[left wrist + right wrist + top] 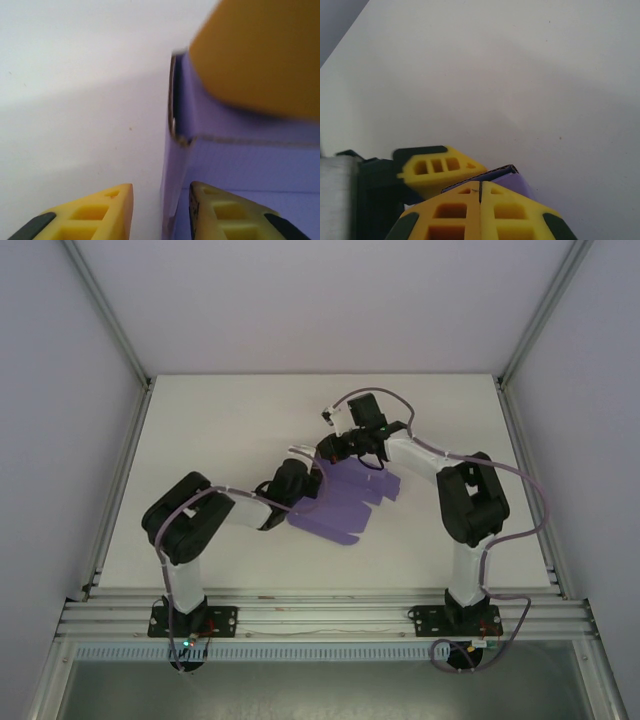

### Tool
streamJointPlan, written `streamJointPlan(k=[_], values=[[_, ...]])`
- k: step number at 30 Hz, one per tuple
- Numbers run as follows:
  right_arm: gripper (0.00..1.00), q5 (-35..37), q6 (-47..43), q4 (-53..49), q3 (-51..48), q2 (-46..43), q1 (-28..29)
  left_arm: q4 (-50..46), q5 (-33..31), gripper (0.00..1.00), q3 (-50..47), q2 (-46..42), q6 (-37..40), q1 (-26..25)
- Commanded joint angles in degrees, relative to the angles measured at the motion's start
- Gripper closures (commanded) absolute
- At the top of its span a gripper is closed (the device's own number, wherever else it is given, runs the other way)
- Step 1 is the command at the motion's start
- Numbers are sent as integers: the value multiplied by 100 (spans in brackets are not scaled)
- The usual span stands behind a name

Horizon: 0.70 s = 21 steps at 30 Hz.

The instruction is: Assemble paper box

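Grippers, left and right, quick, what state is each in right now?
Left gripper: open, straddling an edge of the paper box.
Right gripper: shut at the paper box; whether it pinches the card cannot be told.

Purple paper box (345, 502), plain and unpatterned, with a darker greyish line along the fold just ahead of the left gripper (161, 196). Bright yellow fingers (100, 210) tipped black at the back, and the same yellow and black on the right gripper (480, 186). Plain white table (220, 440) beyond both fingertips. Black and white arms (185, 525), with pale lilac-grey cables (523, 490) looped along them.
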Motion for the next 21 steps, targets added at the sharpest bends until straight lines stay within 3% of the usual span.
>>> streamJointPlan(k=[1, 10, 16, 18, 21], values=[[100, 167, -71, -886, -315, 244, 74, -155, 31, 63, 6, -295, -193, 187], [100, 121, 55, -813, -276, 277, 69, -357, 766, 68, 588, 347, -231, 404], [100, 111, 115, -810, -270, 344, 77, -29, 427, 100, 664, 636, -324, 394], [100, 111, 161, -809, -270, 352, 77, -107, 66, 100, 784, 754, -354, 369], [100, 241, 334, -671, -372, 324, 68, -660, -1008, 100, 1053, 910, -388, 188]])
